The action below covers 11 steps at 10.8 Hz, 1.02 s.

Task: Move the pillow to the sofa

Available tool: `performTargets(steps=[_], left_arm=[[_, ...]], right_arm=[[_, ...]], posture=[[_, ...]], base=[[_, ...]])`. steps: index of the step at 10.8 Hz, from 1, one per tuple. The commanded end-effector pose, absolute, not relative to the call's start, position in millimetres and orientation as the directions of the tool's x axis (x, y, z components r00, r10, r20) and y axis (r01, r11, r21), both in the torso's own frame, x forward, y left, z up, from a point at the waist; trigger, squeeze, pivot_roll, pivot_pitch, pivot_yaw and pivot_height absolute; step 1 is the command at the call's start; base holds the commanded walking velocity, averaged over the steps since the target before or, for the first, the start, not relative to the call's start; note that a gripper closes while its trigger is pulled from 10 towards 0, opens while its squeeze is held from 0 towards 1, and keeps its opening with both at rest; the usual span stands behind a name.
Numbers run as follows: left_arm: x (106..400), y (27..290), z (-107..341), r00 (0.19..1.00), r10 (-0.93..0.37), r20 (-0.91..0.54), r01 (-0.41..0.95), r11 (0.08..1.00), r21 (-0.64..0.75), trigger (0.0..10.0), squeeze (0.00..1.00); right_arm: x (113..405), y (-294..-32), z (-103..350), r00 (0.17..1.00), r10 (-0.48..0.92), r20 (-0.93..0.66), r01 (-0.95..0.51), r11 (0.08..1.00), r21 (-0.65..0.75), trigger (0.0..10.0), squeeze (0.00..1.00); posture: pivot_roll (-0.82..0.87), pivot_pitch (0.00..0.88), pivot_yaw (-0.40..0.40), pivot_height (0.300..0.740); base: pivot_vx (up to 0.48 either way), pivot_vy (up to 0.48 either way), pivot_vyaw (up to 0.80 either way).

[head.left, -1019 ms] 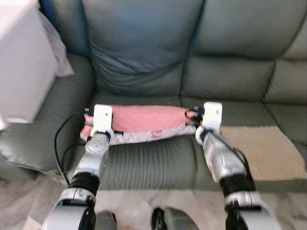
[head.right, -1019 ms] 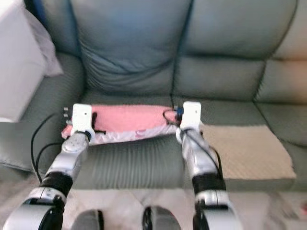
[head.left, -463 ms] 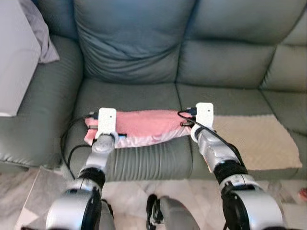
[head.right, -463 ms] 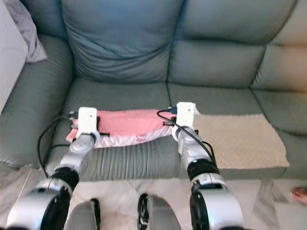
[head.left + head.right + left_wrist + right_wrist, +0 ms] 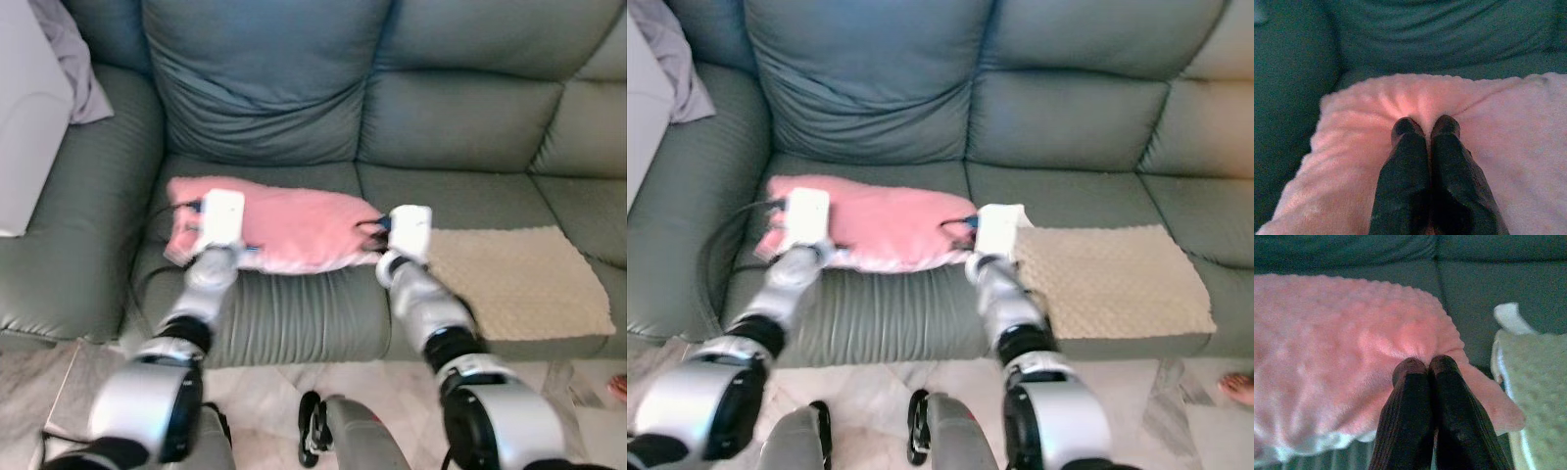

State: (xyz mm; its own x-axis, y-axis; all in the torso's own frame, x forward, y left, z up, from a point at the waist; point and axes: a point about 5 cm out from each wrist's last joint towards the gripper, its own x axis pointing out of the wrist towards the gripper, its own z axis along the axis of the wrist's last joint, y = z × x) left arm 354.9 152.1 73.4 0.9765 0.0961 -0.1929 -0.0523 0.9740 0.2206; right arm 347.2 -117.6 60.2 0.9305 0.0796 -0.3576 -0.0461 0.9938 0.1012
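Grey-green leather sofa (image 5: 460,117) spanning the head views, with pale tiled floor (image 5: 274,387) at its foot. The pink fleece pillow (image 5: 284,225) is held by both grippers over the sofa's left seat cushion, near the front edge, its white underside showing along the near side. Just beside it, on the adjoining seat cushion, lies a beige textured mat (image 5: 514,279); in the right wrist view the pillow's corner overlaps the mat's white-trimmed edge. A lilac cloth (image 5: 69,59) is draped over the sofa's left armrest, next to a white object (image 5: 29,127) at the picture's edge.

Left gripper (image 5: 1425,128): at the pillow's left end, fingers pressed together with a pinch of fleece puckered at their tips. Right gripper (image 5: 1424,366): at the pillow's right end, fingers likewise closed together on a gathered fold of the pink fabric. Both silver arms reach forward over the seat front. A person's foot (image 5: 1239,387) shows on the floor at lower right.
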Motion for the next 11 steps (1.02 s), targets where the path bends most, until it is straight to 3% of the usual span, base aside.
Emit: performTargets(steps=[1, 4, 7, 8, 9, 10, 11], left_arm=[[348, 155, 61, 0.966, 0.111, -0.234, -0.053, 0.969, 0.241, 10.0, 0.00], [335, 172, 41, 0.925, 0.193, -0.328, -0.075, 0.938, 0.338, 10.0, 0.00], [332, 156, 33, 0.913, 0.070, -0.401, 0.021, 0.976, 0.218, 10.0, 0.00], [329, 146, 29, 0.907, 0.006, -0.421, 0.071, 0.983, 0.167, 10.0, 0.53], [329, 144, 28, 0.907, 0.015, -0.421, 0.078, 0.976, 0.204, 10.0, 0.67], [328, 142, 28, 0.906, 0.000, -0.424, 0.090, 0.977, 0.192, 10.0, 1.00], [329, 144, 29, 0.909, 0.021, -0.417, 0.080, 0.972, 0.222, 10.0, 1.00]], right_arm=[[341, -117, 51, 0.925, 0.092, -0.369, -0.058, 0.993, 0.103, 10.0, 0.00], [331, -99, 37, 0.889, 0.211, -0.407, -0.192, 0.978, 0.088, 10.0, 0.00], [331, -101, 36, 0.890, 0.207, -0.406, -0.201, 0.978, 0.057, 10.0, 0.00], [330, -100, 36, 0.887, 0.219, -0.407, -0.216, 0.975, 0.056, 10.0, 0.08], [329, -99, 35, 0.884, 0.231, -0.406, -0.222, 0.973, 0.070, 10.0, 1.00], [329, -96, 35, 0.882, 0.253, -0.398, -0.237, 0.967, 0.092, 10.0, 1.00], [328, -96, 34, 0.880, 0.253, -0.401, -0.241, 0.967, 0.082, 10.0, 1.00]], posture=[[-0.10, 0.251, -0.132, 0.740], [-0.12, 0.243, -0.148, 0.740], [-0.13, 0.238, -0.165, 0.740], [-0.13, 0.238, -0.166, 0.740], [-0.13, 0.237, -0.166, 0.740], [-0.13, 0.237, -0.166, 0.740], [-0.13, 0.232, -0.166, 0.740]], base=[[0.000, 0.000, 0.00], [0.000, 0.000, 0.00], [0.000, 0.000, 0.00], [0.000, 0.000, 0.00], [0.000, 0.000, 0.00], [0.000, 0.000, 0.00], [0.000, 0.000, 0.00]])
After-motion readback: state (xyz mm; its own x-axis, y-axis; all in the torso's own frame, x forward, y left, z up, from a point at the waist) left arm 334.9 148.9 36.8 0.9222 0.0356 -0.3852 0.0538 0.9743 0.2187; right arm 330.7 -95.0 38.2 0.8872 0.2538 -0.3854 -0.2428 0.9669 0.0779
